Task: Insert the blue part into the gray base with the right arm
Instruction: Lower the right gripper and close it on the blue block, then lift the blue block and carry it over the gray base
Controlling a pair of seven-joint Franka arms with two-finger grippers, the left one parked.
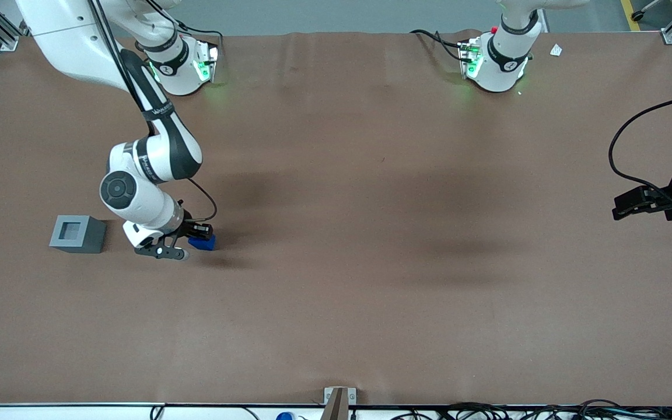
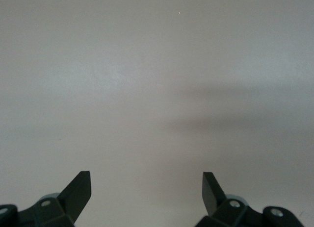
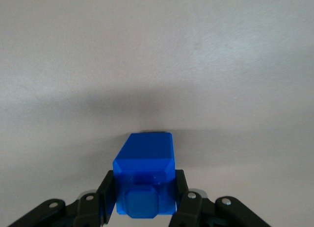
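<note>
The blue part [image 1: 203, 242] is held above the brown table, between the fingers of my right gripper [image 1: 199, 232]. In the right wrist view the black fingers [image 3: 109, 188] press against both sides of the blue part [image 3: 144, 180], its raised stud facing the camera. The gray base [image 1: 77, 234], a light-gray cube with a square recess in its top, stands on the table beside the gripper, farther toward the working arm's end of the table, about two block widths away.
The right arm's elbow and wrist [image 1: 137, 186] hang over the table just above the gray base and the gripper. The arm bases [image 1: 187, 64] stand at the table's back edge. Cables [image 1: 639, 146] lie toward the parked arm's end.
</note>
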